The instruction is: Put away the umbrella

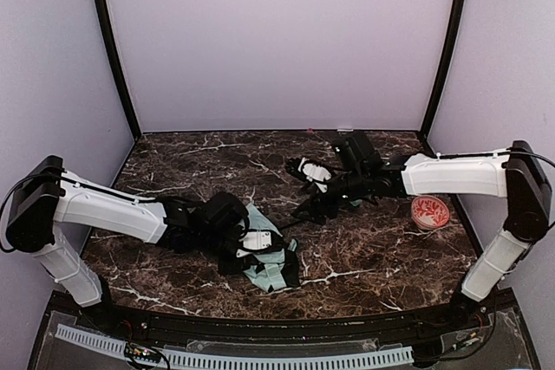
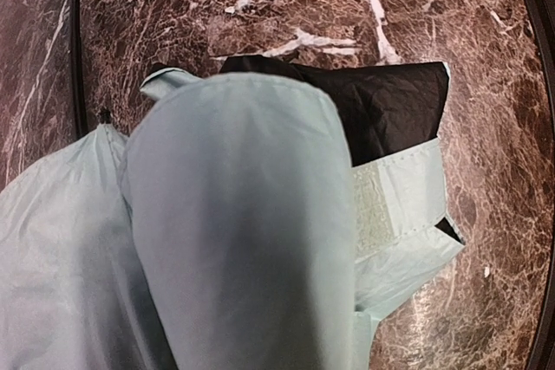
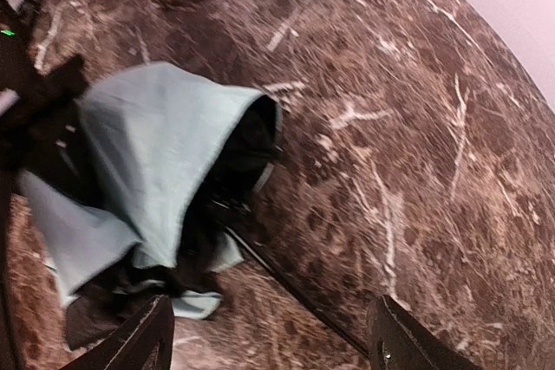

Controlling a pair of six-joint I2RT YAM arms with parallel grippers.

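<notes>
Starting at the right claw (image 3: 270, 322), we see its two dark fingers (image 3: 143, 340) spread wide, released and gripping nothing. A thin black shaft (image 3: 286, 279) runs slantwise across the marble between them, nearer the finger on the right of the wrist view. We cannot tell whether it touches either one. Further along that rod lies the umbrella (image 3: 165, 145), a slumped heap of pale mint-green fabric. The cloth is matte and softly creased, folded over like a hood, with black lining showing in its mouth and spilling out underneath.

The left claw (image 1: 248, 246) sits low on the same heap, at its left edge in the top view, and its fingers are hidden from sight. Its own camera is filled by a smooth, rounded fold of mint cloth, so we cannot tell whether that claw is clenched or released. Past the fold we make out a flat panel of black lining (image 2: 390, 106) with a fine woven grain. Beside it is a mint strap (image 2: 375, 205) carrying a pale, fuzzy fastening patch.

The umbrella lies collapsed on the table (image 1: 373, 257) near its front middle, between the two arms. The tabletop is glossy dark brown marble threaded with white veins. Well apart to the right, beside the right arm, stands a small round dish (image 1: 429, 212) with a red and white pattern.
</notes>
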